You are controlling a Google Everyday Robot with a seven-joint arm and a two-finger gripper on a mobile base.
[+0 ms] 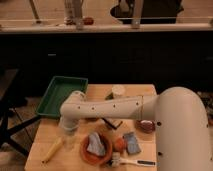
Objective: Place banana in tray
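Camera view, pincer [69, 135] beside banana [52, 150], grip cannot be told, tray [57, 97] corner behind arm [120, 106].

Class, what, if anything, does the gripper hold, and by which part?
It cannot be told. The gripper hangs at the banana's upper end, and the banana lies on the table.

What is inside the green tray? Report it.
The tray shows a bare floor; the arm hides its near right corner. The banana lies on the table, the gripper just beside it.
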